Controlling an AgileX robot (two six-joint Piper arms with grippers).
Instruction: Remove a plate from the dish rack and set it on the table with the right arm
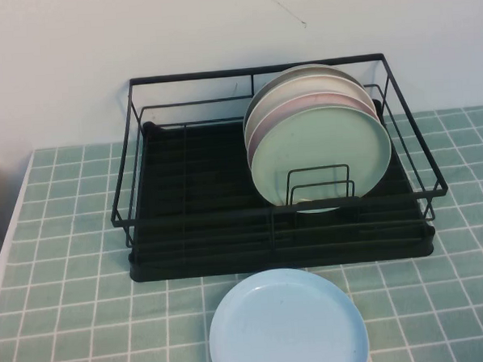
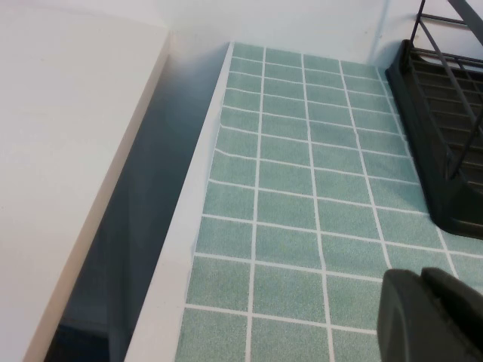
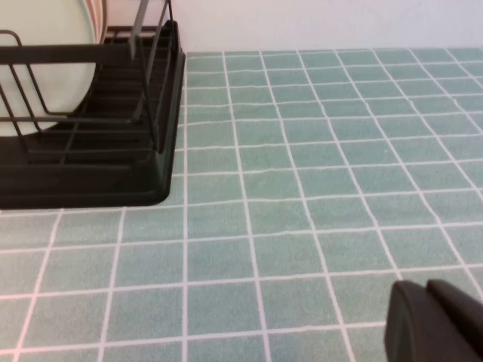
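The table, a surface of small square pale-green tiles with white grout, carries all items. The rectangular black wire-frame dish rack with a black ribbed base tray stands toward the rear, near the white wall. In its right half, several round plates stand on edge, stacked face to back between upright wire dividers. The front one is the round pale mint-green plate; behind it sits a pale pink plate, with paler plates further back. A round light blue plate lies flat on the tiles just in front of the rack.

The left gripper hangs above bare tiles off the rack's left end; it is closed. The right gripper hangs above bare tiles off the rack's right end; it is likewise closed. Neither touches anything.
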